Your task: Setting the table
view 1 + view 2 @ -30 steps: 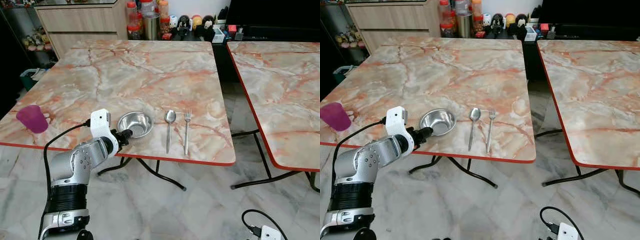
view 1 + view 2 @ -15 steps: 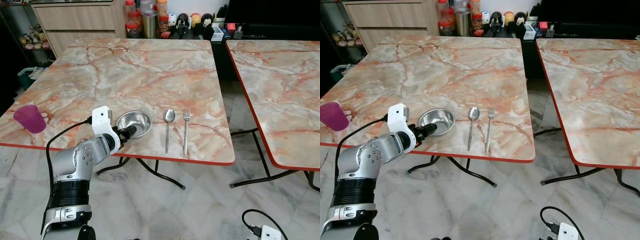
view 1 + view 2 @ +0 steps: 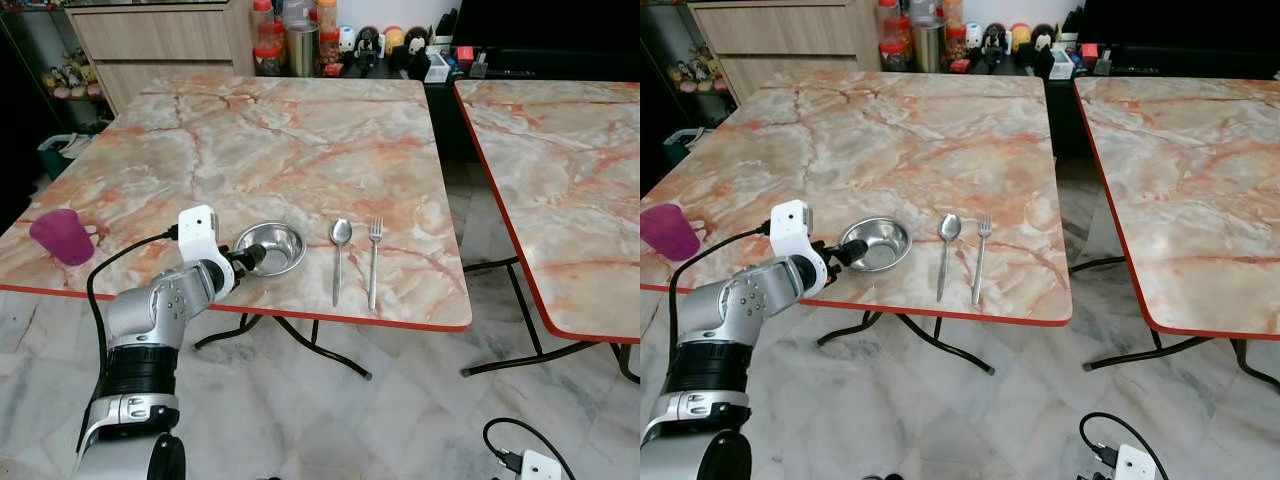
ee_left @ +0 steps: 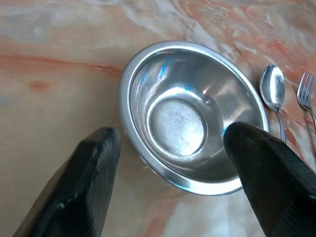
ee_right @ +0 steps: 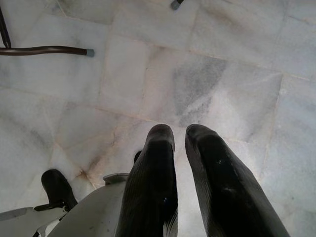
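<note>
Left wrist view: my left gripper is spread wide, one finger over and one outside the steel bowl at the table's near edge, contact unclear. Spoon and fork lie right of it, their handles cropped. My right gripper hangs nearly closed above floor.

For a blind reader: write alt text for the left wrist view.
The left claw, open, hovers at a steel bowl on a marble-patterned table, one black finger over it, the other outside its rim. A spoon and fork lie beyond.
</note>
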Motion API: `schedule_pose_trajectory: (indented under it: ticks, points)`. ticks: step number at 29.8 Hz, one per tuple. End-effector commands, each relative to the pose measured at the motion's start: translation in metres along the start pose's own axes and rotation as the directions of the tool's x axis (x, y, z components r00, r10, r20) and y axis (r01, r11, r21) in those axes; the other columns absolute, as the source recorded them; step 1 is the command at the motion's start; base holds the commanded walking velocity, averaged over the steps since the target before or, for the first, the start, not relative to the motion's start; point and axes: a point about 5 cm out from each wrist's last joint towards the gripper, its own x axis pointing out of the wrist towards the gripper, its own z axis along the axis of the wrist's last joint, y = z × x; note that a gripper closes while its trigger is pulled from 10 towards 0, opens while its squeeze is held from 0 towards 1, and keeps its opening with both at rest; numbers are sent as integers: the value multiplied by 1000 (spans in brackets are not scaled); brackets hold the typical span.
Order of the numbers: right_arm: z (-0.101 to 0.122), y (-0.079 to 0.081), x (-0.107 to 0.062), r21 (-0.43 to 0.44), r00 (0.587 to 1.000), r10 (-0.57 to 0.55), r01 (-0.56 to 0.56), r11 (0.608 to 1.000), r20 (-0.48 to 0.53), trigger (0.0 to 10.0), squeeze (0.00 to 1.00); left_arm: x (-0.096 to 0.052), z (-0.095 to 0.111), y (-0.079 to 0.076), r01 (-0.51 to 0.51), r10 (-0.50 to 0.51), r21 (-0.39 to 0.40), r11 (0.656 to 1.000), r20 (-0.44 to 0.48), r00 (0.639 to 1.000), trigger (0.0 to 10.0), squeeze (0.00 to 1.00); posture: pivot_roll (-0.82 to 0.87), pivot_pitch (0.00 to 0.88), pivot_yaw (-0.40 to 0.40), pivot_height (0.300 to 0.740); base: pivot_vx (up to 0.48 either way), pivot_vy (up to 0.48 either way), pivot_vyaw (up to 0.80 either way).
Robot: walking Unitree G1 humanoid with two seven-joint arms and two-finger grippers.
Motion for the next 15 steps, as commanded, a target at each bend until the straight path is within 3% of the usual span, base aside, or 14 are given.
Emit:
schedule_pose_trajectory:
  ticks: [1,15]
  points:
    - [-4,0,-1,20,1000,-6,6,1000,-3,10000,0,1,4,1,-19,19,7,1000,18,1000,10000,0,60,55,32,740,0,0,0]
    - [-2,0,-1,17,1000,-1,1,1000,2,10000,0,1,9,4,-28,28,-2,1000,45,999,10000,0,72,68,27,740,0,0,0]
